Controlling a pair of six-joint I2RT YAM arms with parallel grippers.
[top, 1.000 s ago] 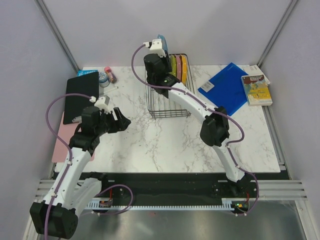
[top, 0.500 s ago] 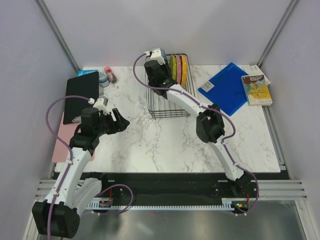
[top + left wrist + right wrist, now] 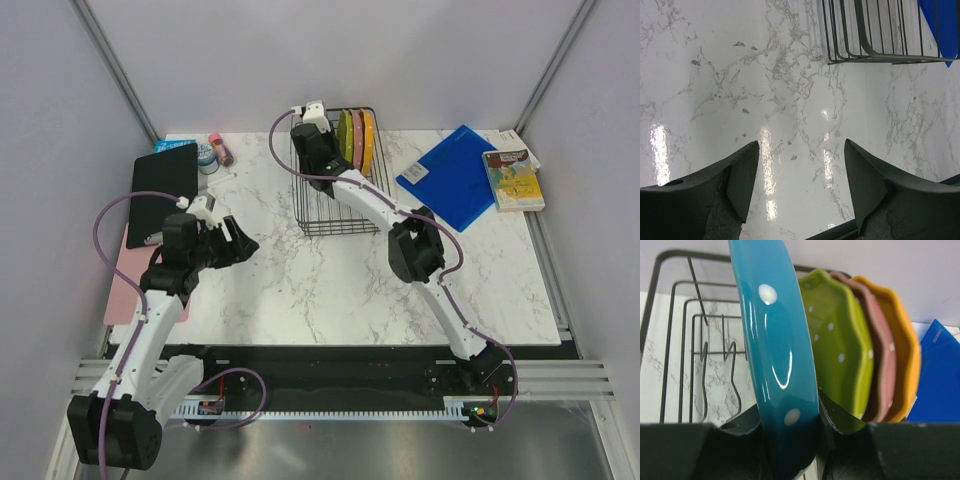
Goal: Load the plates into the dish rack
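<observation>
Clamps the right tool (image 3: 790, 424) on a glossy teal plate (image 3: 775, 355), upright on edge: glazed, scallop-rimmed, dotted with small white spots. Holds it inside the far end of the dish rack (image 3: 670, 260), a rectangular basket of thin black wire with upright prongs, just beside the lime green plate (image 3: 840, 350); cannot tell whether seated in a slot. Behind the lime one, on edge and close-packed: pink plate (image 3: 886, 370), then orange-yellow plate (image 3: 904, 350). Hovers the left tool (image 3: 801, 147), jaws apart and gripping nothing, low over the tabletop (image 3: 300, 290): polished white marble, grey-veined, streaked with glare, with open marble between this tool and the rack's near corner. Lying flat toward the right edge: blue folder (image 3: 450, 175) and a book (image 3: 513, 180). On the left: black tablet (image 3: 162, 190) over a pink sheet (image 3: 125, 285) that overhangs the edge, small jars (image 3: 215, 150) at the far corner. All around, plain grey walls with slanting metal posts.
</observation>
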